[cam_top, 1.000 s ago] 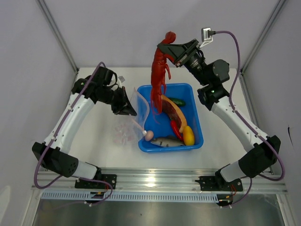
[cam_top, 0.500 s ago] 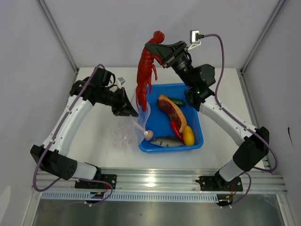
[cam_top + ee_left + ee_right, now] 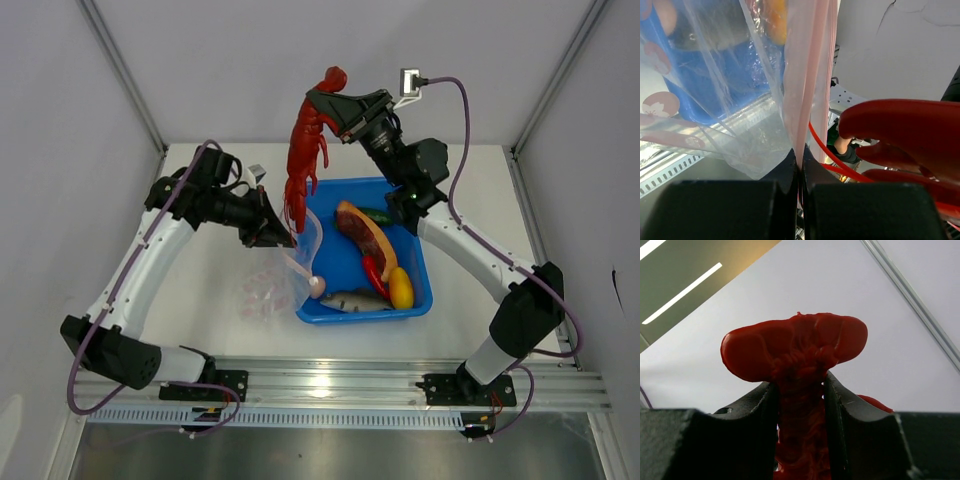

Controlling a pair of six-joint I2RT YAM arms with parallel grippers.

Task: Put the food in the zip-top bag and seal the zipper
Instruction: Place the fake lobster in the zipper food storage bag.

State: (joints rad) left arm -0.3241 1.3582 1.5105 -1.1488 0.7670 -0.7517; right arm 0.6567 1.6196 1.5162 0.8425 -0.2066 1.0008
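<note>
A red toy lobster (image 3: 304,152) hangs head-down from my right gripper (image 3: 336,100), which is shut on its tail (image 3: 795,345). Its claws dangle just above the open mouth of the zip-top bag (image 3: 272,287). My left gripper (image 3: 281,238) is shut on the bag's upper edge and holds it up beside the tub. In the left wrist view the fingers pinch the pink zipper strip (image 3: 806,75), with clear plastic (image 3: 730,115) to the left and the lobster's claw (image 3: 900,130) to the right. The slider is at the strip's far end, by the egg.
A blue tub (image 3: 424,262) holds a brown steak (image 3: 362,232), green cucumber (image 3: 378,214), red chili (image 3: 373,270), yellow pepper (image 3: 401,288) and grey fish (image 3: 352,299). A pale egg (image 3: 317,287) sits at its left rim. Metal rails run along the near edge.
My right arm has swung left with the lobster, from over the tub to above the bag's mouth. My left gripper has shifted slightly, still holding the bag.
</note>
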